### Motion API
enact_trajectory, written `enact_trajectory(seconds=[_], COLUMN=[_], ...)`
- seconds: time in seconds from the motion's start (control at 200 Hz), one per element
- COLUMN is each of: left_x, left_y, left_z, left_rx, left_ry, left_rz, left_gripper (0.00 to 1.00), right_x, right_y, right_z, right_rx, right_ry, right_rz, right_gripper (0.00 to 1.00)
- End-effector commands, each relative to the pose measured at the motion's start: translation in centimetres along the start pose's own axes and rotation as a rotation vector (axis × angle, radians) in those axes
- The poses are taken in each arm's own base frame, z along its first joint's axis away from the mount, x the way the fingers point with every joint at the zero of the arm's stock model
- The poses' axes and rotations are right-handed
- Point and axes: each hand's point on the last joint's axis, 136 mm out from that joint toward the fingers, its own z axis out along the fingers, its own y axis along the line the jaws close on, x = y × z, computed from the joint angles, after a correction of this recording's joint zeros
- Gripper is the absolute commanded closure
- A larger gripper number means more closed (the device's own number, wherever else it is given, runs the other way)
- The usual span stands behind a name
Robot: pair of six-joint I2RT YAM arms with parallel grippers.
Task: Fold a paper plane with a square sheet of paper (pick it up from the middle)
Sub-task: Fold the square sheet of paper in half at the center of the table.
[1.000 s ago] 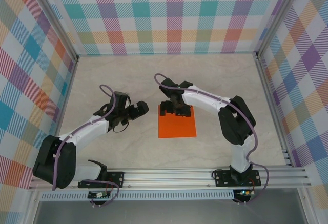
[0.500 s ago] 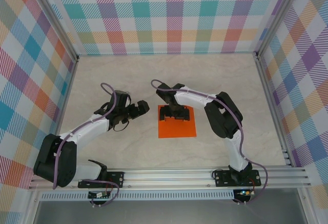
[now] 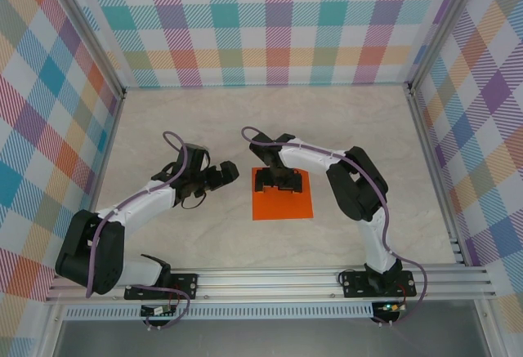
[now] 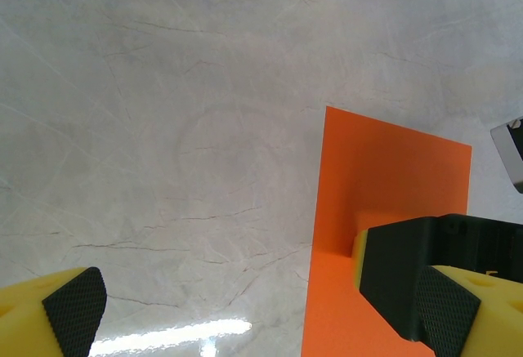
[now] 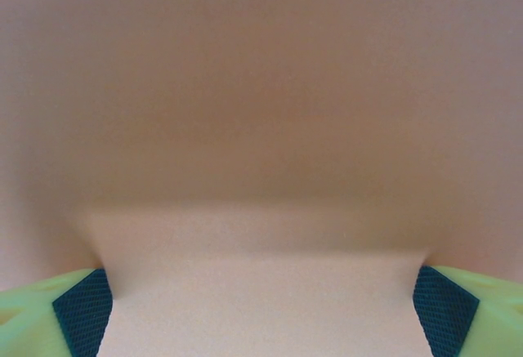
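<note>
The desk [image 3: 163,128] has a pale, marble-look top. It is smooth, with a gloss that throws back a streak of light in the left wrist view. The square sheet of paper [image 3: 283,202] is thin, matt and smooth, an even bright orange. The left gripper [image 4: 260,312] has smooth yellow plastic fingers faced with black pads [image 4: 75,311] of fine cross-hatched grain, and the right gripper [image 5: 263,308] looks alike. The left arm [image 3: 135,204] and right arm [image 3: 323,157] wear glossy white plastic shells. The rail [image 3: 270,279] is ribbed bare metal.
</note>
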Motion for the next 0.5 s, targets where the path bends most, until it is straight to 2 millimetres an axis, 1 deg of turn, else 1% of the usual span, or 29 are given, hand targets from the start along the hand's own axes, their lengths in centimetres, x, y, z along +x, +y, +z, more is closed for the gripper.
enact_trajectory(seconds=[0.0, 0.18, 0.265, 0.495], left_x=[-0.2, -0.2, -0.2, -0.2], left_y=[-1.2, -1.3, -1.2, -1.3], left_z=[0.0, -0.1, -0.1, -0.2], left_rx=[0.025, 0.026, 0.025, 0.028], left_ry=[0.014, 0.015, 0.015, 0.012], left_rz=[0.032, 0.030, 0.027, 0.027], left_gripper=[0.00, 0.00, 0.00, 0.00], right_x=[3.6, 3.2, 2.9, 2.8], right_y=[-1.9, -1.2, -1.1, -1.3], right_z=[5.1, 4.4, 4.0, 4.0], right_rx=[0.073, 0.033, 0.027, 0.047], right_ry=[0.151, 0.127, 0.115, 0.113], right_rz=[0.026, 0.020, 0.008, 0.002], right_gripper=[0.05, 0.09, 0.16, 0.20])
